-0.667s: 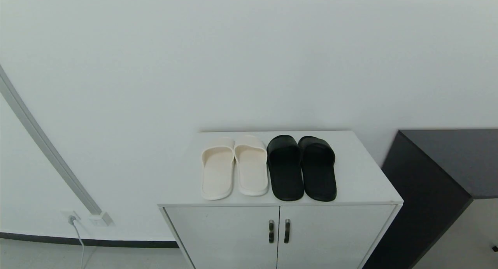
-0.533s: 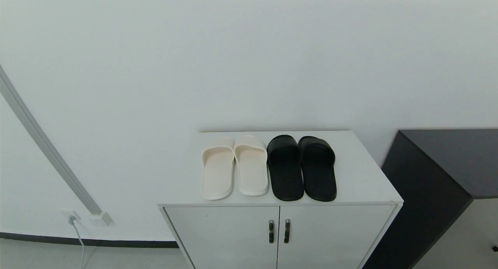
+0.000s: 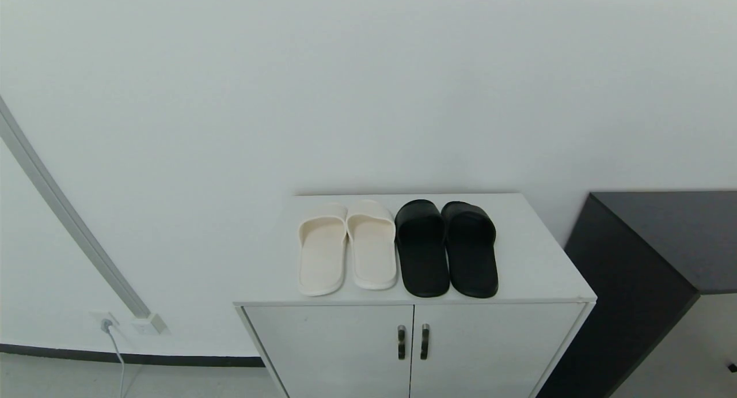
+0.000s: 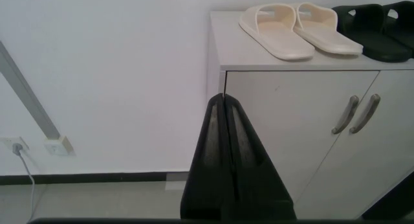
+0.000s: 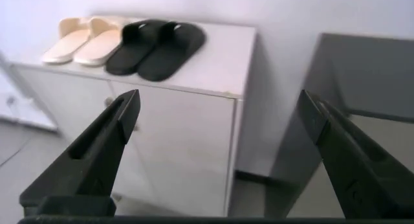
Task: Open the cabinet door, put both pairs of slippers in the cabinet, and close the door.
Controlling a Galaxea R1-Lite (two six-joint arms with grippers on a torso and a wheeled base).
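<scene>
A white cabinet (image 3: 535, 265) stands against the wall with both doors shut, its two metal handles (image 3: 412, 341) side by side at the middle. On its top lie a cream pair of slippers (image 3: 346, 248) and a black pair of slippers (image 3: 448, 248), toes toward the wall. In the left wrist view my left gripper (image 4: 224, 104) is shut, held in front of the cabinet's (image 4: 284, 133) left front corner, below the cream slippers (image 4: 299, 28). In the right wrist view my right gripper (image 5: 220, 107) is open wide, well back from the cabinet (image 5: 181, 140) and the black slippers (image 5: 155, 46).
A dark cabinet (image 3: 650, 271) stands close on the white cabinet's right. On the left, a wall socket with a cable (image 3: 109, 329) and a slanted grey conduit (image 3: 63, 213) sit on the wall. Bare floor lies in front.
</scene>
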